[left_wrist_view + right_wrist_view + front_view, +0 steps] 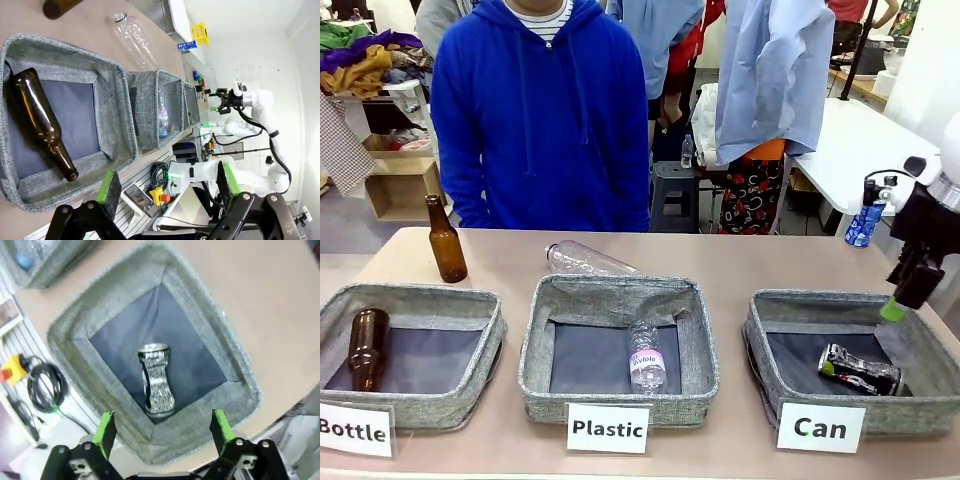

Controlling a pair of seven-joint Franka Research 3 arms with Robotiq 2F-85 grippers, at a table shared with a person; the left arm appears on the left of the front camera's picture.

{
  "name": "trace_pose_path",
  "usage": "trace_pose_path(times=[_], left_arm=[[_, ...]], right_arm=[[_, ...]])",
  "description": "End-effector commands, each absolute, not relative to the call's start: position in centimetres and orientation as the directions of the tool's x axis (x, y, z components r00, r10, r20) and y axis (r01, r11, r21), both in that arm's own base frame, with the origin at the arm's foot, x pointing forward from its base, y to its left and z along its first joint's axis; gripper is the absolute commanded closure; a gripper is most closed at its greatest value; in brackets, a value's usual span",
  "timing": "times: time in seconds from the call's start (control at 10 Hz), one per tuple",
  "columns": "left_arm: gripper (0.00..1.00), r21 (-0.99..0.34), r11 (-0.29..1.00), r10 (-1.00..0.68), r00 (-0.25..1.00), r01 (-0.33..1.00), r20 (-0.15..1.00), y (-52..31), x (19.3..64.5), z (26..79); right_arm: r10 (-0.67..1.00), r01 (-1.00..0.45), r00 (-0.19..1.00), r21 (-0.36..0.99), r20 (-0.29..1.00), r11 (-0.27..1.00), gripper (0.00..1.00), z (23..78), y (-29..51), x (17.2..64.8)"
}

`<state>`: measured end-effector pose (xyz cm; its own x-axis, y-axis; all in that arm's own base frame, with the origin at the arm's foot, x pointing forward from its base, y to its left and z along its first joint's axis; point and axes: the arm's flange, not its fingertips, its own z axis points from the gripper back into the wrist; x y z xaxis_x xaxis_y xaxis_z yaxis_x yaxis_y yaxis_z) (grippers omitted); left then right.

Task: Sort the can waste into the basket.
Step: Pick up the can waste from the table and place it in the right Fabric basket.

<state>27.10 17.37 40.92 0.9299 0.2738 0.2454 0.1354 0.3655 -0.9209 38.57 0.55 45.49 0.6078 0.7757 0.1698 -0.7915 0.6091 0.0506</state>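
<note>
Our right claw (163, 426) gapes empty over the basket (75, 332); the can (157, 380) lies inside. We could snag that basket when withdrawing.

Glossy dented metal can (156, 381), rough grey fabric basket (210, 335), matt liner

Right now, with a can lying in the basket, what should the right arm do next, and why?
Probably lift the right gripper clear of the basket: its jaws stand open and empty, and the can already lies on the liner below.
</note>
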Motion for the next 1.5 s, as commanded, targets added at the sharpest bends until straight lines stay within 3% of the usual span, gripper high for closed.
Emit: trace_pose_path(times=[0.0, 0.1, 0.2, 0.3, 0.5, 0.6, 0.8, 0.9, 1.4], left_arm=[[0.00, -0.924, 0.362, 0.270, 0.934, 0.126, 0.234, 17.4, 26.8, 41.0], [0.00, -0.924, 0.362, 0.270, 0.934, 0.126, 0.234, 17.4, 26.8, 41.0], [0.00, -0.924, 0.362, 0.270, 0.934, 0.126, 0.234, 17.4, 26.8, 41.0], [0.00, -0.924, 0.362, 0.270, 0.934, 0.126, 0.234, 17.4, 26.8, 41.0], [0.00, -0.924, 0.362, 0.270, 0.934, 0.126, 0.234, 17.4, 26.8, 41.0], [0.00, -0.924, 0.362, 0.270, 0.934, 0.126, 0.234, 17.4, 26.8, 41.0], [0.00, -0.924, 0.362, 0.270, 0.934, 0.126, 0.234, 17.4, 26.8, 41.0], [0.00, -0.924, 0.362, 0.270, 0.934, 0.126, 0.234, 17.4, 26.8, 41.0], [0.00, -0.924, 0.362, 0.270, 0.934, 0.126, 0.234, 17.4, 26.8, 41.0]], right_arm=[[0.470, -0.640, 0.737, 0.278, 0.486, 0.716, 0.00, 48.1, -1.8, 39.6], [0.128, -0.607, 0.678, 0.453, 0.724, 0.653, 0.00, 50.3, -5.5, 39.5], [-0.229, -0.565, 0.629, 0.639, 0.743, 0.522, 0.00, 51.9, -9.4, 39.5], [-0.469, -0.495, 0.590, 0.754, 0.657, 0.433, 0.00, 51.8, -12.8, 39.3], [-0.682, -0.489, 0.541, 0.844, 0.492, 0.221, 0.00, 50.1, -19.3, 38.8], [-0.725, -0.509, 0.528, 0.848, 0.442, 0.147, 0.00, 48.9, -21.7, 38.4], [-0.735, -0.467, 0.522, 0.866, 0.434, 0.180, 0.00, 46.5, -21.9, 39.7], [-0.315, -0.361, 0.772, 0.789, 0.552, 0.497, 0.00, 48.9, -23.0, 36.7], [-0.315, -0.361, 0.772, 0.789, 0.552, 0.497, 0.00, 48.9, -23.0, 36.7]])
